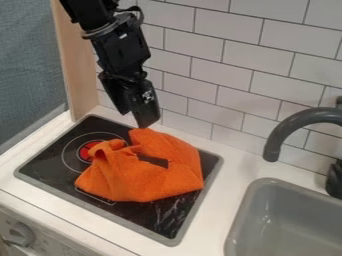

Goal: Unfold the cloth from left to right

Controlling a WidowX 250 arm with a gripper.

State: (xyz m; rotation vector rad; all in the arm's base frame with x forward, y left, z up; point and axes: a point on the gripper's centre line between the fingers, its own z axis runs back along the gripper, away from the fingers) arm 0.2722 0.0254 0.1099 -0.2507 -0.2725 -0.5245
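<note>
Tiled wall (pixel 222 72), glossy stovetop (pixel 50 161), crumpled orange cloth (pixel 143 182), gripper (pixel 146 120) at its edge, cannot tell if closed

I see the black cooktop (pixel 47 162) set in the white counter (pixel 234 176). Right of it are the grey sink (pixel 287 215) and dark faucet (pixel 300 119); behind it, the tiled wall (pixel 224 72); left of it, a wooden panel (pixel 77 60) and grey-blue fabric (pixel 27 65); below its front edge, a knob (pixel 22 233).

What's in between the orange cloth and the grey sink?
In the camera view, a bit of black stovetop, its grey rim, then white countertop separate the cloth from the sink.
</note>
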